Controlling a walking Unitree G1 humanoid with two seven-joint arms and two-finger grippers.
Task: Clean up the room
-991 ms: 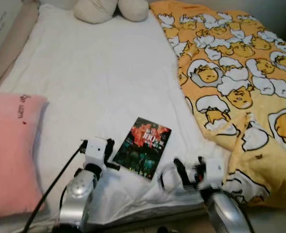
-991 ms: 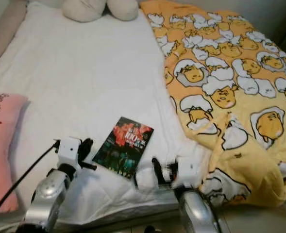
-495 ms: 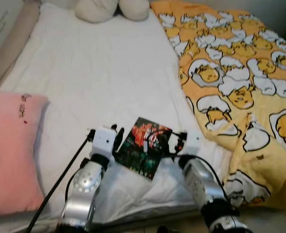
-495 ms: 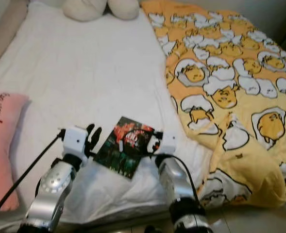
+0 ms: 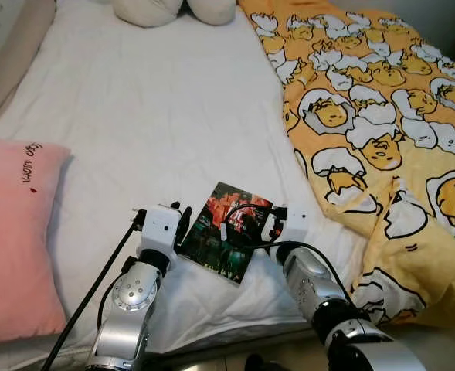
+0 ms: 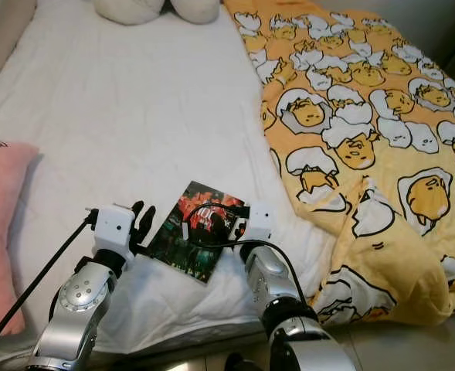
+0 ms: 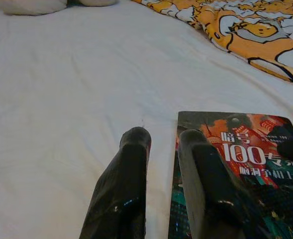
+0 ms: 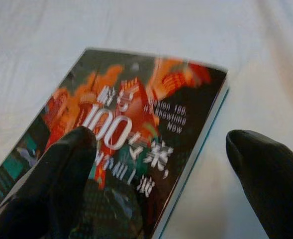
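Two claws flank book at lower centre, near bed front edge. Left claw narrow, straddling book's edge; right claw wide across its right edge. White sheet open beyond.

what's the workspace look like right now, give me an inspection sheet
Surface: bed with white sheet, wrinkled near the front edge.
Job's things: book flat on the sheet, dark cover with red art.
Clutter: pink pillow at the robot's left; yellow blanket bunched on the right; cream cushions at the far end.
Grippers: left gripper at the book's left edge, fingers narrowly apart; right gripper open, straddling the book's right edge.
Cables: black cable along the left arm.
Surroundings: floor by the bed's front corner.
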